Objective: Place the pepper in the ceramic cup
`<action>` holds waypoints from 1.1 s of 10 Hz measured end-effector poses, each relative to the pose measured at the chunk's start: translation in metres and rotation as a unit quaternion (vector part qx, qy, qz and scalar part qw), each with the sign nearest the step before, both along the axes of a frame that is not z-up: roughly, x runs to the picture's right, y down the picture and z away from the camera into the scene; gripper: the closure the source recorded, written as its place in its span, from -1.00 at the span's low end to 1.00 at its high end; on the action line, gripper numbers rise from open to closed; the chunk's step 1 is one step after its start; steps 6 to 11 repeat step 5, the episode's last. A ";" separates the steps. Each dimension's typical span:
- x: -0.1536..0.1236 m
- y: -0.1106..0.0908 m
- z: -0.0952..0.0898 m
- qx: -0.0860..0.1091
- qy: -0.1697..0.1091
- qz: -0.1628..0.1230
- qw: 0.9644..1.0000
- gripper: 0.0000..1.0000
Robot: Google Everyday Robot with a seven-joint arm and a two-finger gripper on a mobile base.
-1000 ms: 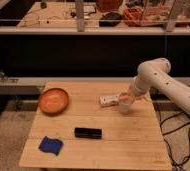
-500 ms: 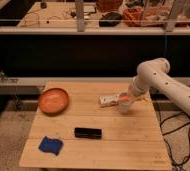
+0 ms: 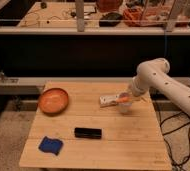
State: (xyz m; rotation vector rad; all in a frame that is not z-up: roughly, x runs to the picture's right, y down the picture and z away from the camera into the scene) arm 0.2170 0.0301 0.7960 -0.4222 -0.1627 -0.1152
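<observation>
Two containers stand on the wooden bench [image 3: 95,142]. One orange bowl [image 3: 53,100] sits near the left edge toward the back, and its inside shows only its own orange surface. One ceramic cup [image 3: 125,106] stands right of centre toward the back, directly beneath the end of the white arm [image 3: 163,82]; it looks pale and small, and whether anything lies inside it cannot be made out.

The one pepper [image 3: 124,99] shows as a small orange-red streak just above the cup's rim, right at the gripper [image 3: 127,98]. It sits at the tip of the gripper, touching or nearly touching the cup's top. Whether the fingers are clamped on the pepper or spread apart cannot be told, since the wrist hides them.

Just left of the cup and pepper lies one flat white rectangular object [image 3: 110,99], angled slightly, its right end close to the cup. One black rectangular block [image 3: 87,132] lies toward the front middle of the bench, well apart from the cup. One blue cloth [image 3: 50,145] lies crumpled at the front left corner, in front of the bowl and well apart from it.

The arm reaches in from the right, bending down so the gripper hangs over the cup.
</observation>
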 end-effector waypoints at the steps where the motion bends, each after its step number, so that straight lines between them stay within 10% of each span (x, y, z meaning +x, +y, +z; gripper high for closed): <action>1: 0.000 0.000 0.000 0.000 0.000 0.000 1.000 -0.18; 11: 0.000 -0.001 0.000 0.000 -0.001 0.001 1.000 -0.43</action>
